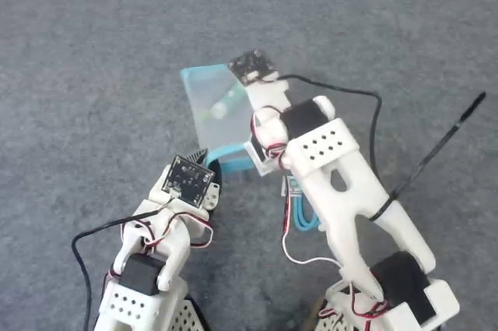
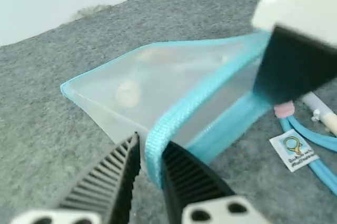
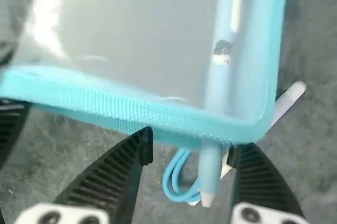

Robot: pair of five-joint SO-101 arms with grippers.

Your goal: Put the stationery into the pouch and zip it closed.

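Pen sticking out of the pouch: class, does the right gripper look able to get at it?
Probably yes: the right gripper is open, and the pen pokes out of the pouch between its fingers, with nothing covering it.

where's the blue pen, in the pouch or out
Partly in, it seems: the pen shows through the clear pouch, and its tip pokes out past the teal edge.

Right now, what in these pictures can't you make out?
High view: part of the pouch, hidden under the right arm.
Left wrist view: a pale lump inside the pouch, blurred behind the plastic.
Right wrist view: the pen's upper end, hazy through the pouch; the blue cord, partly behind the pen.
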